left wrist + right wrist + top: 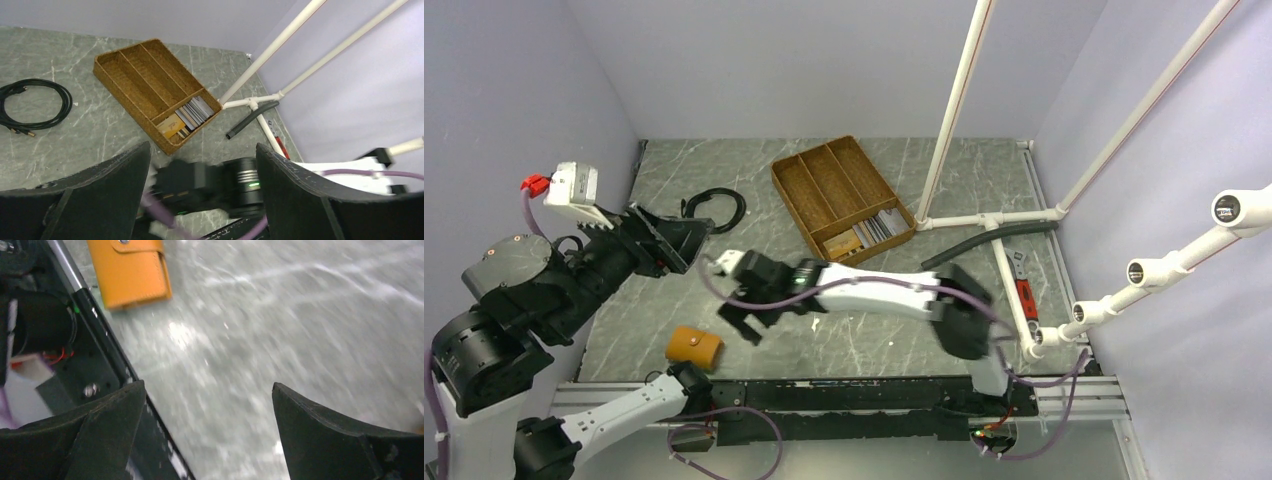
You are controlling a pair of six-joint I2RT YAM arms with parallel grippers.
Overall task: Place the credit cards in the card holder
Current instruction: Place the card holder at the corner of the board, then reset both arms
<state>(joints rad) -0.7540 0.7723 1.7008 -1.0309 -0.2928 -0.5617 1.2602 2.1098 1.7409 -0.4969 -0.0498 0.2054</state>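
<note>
1. The right hand (732,298) hovers over the tabletop (864,345), fingers spread wide and holding nothing.
2. The card holder (694,347) lies shut on the tabletop, close to this hand on its near-left side but not touching it. In the wrist view it sits ahead of the left finger (107,415).
3. The left hand (696,245) is released and empty too, just left of the right hand and higher.
4. The cards (874,232) stand packed in the tray's (809,185) end compartment, well beyond both hands to the right.
5. A coiled cable (714,205) lies just past the left hand.
</note>
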